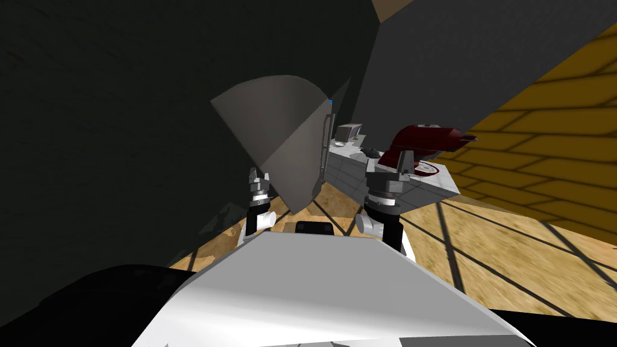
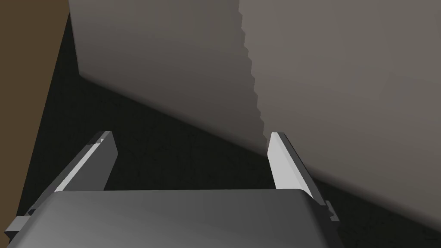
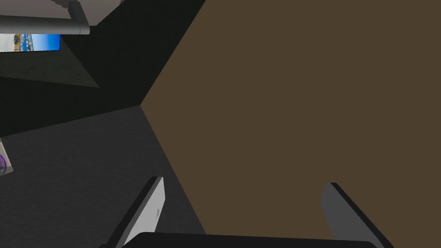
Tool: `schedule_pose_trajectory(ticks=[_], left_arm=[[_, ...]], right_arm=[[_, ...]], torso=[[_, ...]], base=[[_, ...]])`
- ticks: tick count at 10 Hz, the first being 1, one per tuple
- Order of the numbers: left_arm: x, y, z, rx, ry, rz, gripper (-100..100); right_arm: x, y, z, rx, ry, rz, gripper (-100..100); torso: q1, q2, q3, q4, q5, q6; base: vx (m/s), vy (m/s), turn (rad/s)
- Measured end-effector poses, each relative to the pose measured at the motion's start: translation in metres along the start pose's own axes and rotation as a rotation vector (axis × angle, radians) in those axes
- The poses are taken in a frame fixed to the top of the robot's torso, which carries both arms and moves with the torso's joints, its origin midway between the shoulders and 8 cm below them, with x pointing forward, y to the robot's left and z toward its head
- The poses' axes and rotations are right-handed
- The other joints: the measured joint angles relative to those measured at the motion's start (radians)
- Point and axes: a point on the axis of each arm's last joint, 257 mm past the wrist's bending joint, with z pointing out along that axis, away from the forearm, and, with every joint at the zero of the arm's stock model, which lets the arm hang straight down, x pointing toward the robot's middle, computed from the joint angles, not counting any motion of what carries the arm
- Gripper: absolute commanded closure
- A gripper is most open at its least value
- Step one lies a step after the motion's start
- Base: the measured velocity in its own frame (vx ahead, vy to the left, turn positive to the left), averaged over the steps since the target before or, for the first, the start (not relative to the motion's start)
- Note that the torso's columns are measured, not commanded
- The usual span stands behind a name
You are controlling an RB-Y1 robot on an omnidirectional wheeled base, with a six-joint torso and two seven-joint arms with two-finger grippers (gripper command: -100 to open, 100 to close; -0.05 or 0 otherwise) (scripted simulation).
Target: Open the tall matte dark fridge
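The tall dark grey fridge (image 1: 283, 132) rises straight ahead of me, its long grey handle (image 1: 327, 135) running along its right side. My left gripper (image 1: 259, 178) is still some way short of the fridge's left edge. In the left wrist view the left gripper (image 2: 190, 137) is open, with the fridge's left edge and the dark wall some way beyond its fingers and nothing between them. My right gripper (image 1: 402, 162) hangs to the right of the fridge, in front of the counter. The right gripper (image 3: 243, 183) is open and empty, and the grey handle bar (image 3: 43, 23) shows far off to one side.
A grey counter (image 1: 434, 187) stands right of the fridge, carrying a dark red stand mixer (image 1: 422, 141) and a small grey appliance (image 1: 348, 132). A dark wall lies to the left and a yellow brick wall (image 1: 542, 156) to the right. Wooden floor (image 1: 482, 253) stretches to my right.
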Motion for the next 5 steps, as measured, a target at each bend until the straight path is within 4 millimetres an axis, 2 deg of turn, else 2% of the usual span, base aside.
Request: schedule_pose_trajectory(ticks=[2, 5], left_arm=[[0.0000, 0.0000, 0.0000, 0.000, 0.000, 0.000, 0], [0.0000, -0.0001, 0.0000, 0.000, 0.000, 0.000, 0]], right_arm=[[0.0000, 0.0000, 0.0000, 0.000, 0.000, 0.000, 0], [0.0000, 0.0001, 0.0000, 0.000, 0.000, 0.000, 0]], torso=[[0.000, 0.104, -0.209, 0.105, 0.000, 0.000], [0.000, 0.322, -0.644, 0.322, 0.000, 0.000]], base=[[0.000, 0.000, 0.000], [0.000, 0.000, 0.000]])
